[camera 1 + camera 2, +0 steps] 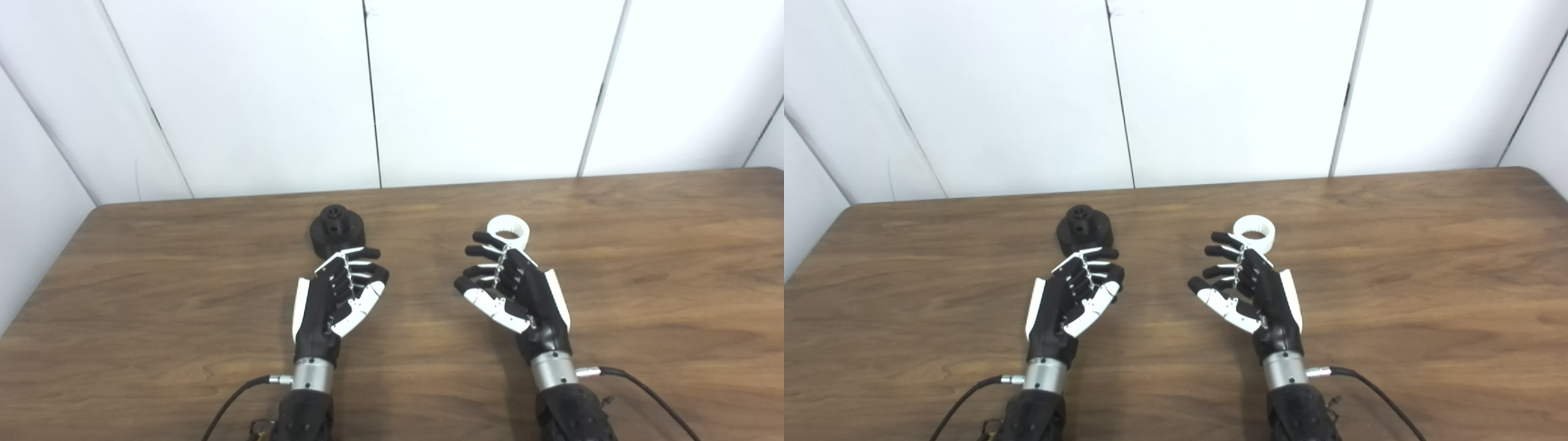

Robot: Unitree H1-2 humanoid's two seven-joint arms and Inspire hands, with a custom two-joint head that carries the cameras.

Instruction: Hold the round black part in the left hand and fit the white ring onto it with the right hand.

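The round black part (336, 229) rests on the wooden table (153, 275), just beyond my left hand (343, 291). That hand hovers near the table with fingers apart and curled, holding nothing. The white ring (508, 229) lies flat on the table just past the fingertips of my right hand (511, 288). My right hand is also open and empty, palm turned inward toward the left hand. In the right eye view the black part (1084, 229) and the white ring (1254, 231) lie about the same distance from me.
White wall panels (367, 92) stand behind the table's far edge. The table's left edge (43, 275) runs diagonally at the left. A cable (649, 392) trails from the right wrist and another cable (233, 398) from the left wrist.
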